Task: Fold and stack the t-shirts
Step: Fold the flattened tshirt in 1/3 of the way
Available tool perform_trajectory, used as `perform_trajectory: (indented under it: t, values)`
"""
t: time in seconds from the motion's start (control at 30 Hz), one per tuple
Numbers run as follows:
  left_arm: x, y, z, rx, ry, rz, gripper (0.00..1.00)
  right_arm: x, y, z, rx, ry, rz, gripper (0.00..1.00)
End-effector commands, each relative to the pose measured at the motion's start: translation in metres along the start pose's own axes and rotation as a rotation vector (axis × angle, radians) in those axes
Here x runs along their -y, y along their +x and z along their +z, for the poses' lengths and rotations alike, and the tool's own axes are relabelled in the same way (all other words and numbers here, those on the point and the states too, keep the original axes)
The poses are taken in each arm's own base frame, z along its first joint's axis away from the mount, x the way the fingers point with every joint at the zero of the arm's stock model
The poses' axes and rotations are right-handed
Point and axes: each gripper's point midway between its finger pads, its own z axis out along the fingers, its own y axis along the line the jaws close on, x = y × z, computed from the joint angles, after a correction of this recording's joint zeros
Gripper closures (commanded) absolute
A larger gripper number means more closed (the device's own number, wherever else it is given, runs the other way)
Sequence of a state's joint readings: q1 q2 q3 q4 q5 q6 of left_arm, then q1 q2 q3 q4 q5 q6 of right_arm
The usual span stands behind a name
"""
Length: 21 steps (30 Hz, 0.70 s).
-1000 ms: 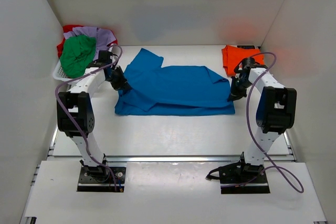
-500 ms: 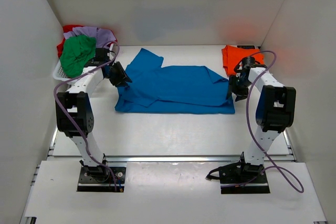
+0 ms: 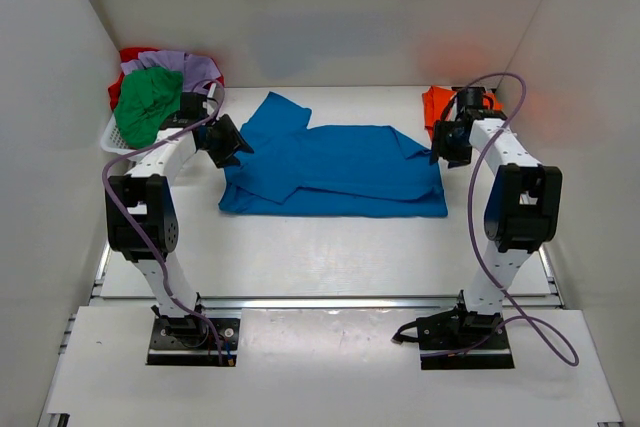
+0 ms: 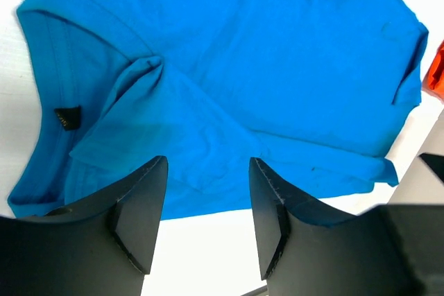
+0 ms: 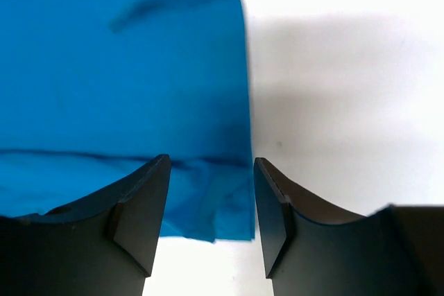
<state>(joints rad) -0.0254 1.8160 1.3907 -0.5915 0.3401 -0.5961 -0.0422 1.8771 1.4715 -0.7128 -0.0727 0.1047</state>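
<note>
Hovering with jaws apart, both grippers grasp nothing.
White slatted plastic basket [image 3: 115, 140], far left, holds crumpled cloth: green tee [image 3: 145, 105], lavender tee [image 3: 196, 69], red tee [image 3: 130, 55]. Next come the left gripper [image 3: 235, 142], the bright blue tee [image 3: 335, 172] spread mid-table, the right gripper [image 3: 443, 147] and the orange tee [image 3: 430, 112]. Only the left wrist view catches the blue collar's dark label [image 4: 67, 117].

blue t-shirt [image 3: 335, 172]: soft matt cloth, lightly creased
table [image 3: 330, 257]: smooth matt white surface
left gripper fingers [image 4: 139, 213]: matt black plastic
</note>
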Motion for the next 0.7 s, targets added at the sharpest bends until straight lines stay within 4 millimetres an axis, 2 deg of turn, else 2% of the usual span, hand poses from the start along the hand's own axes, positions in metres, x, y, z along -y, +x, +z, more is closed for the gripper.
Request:
perform_trajectory:
  t: [0.0,0.1,0.13,0.17,0.2,0.23,0.27,0.3,0.33,0.4,0.5,0.67]
  values:
    - [0.025,-0.014,-0.008,0.040,0.055,0.029,0.39,-0.006,-0.040,-0.007,0.116,0.008,-0.011,0.51]
    - [0.016,-0.008,-0.007,0.023,0.036,0.030,0.39,-0.010,-0.036,-0.009,0.112,-0.009,-0.033,0.54]
    - [0.011,-0.005,-0.008,0.021,0.026,0.029,0.39,-0.008,-0.031,-0.010,0.104,-0.013,-0.039,0.56]
    - [0.002,0.006,-0.005,-0.006,0.006,0.023,0.40,-0.009,-0.027,-0.008,0.094,-0.022,-0.063,0.58]
    - [-0.001,0.005,-0.007,-0.002,0.010,0.017,0.39,-0.007,-0.019,-0.009,0.082,-0.015,-0.079,0.60]
    - [-0.007,0.013,-0.005,-0.014,-0.006,0.022,0.39,-0.008,-0.008,-0.007,0.060,-0.019,-0.091,0.62]
    - [-0.016,0.023,-0.004,-0.032,-0.022,0.022,0.39,-0.010,-0.005,-0.010,0.063,-0.024,-0.104,0.63]
    - [-0.020,0.028,-0.004,-0.039,-0.031,0.021,0.38,-0.009,0.011,-0.012,0.044,-0.020,-0.119,0.63]
    - [-0.024,0.032,-0.004,-0.045,-0.042,0.023,0.38,-0.011,0.007,-0.012,0.059,-0.022,-0.127,0.62]
    - [-0.034,0.039,-0.004,-0.049,-0.056,0.018,0.38,-0.009,0.019,-0.017,0.064,-0.013,-0.130,0.61]
    - [-0.042,0.047,-0.001,-0.059,-0.071,0.018,0.35,-0.005,0.030,-0.023,0.062,-0.008,-0.170,0.58]
    - [-0.041,0.045,0.006,-0.044,-0.080,0.020,0.34,-0.001,0.036,-0.023,0.061,-0.007,-0.160,0.57]
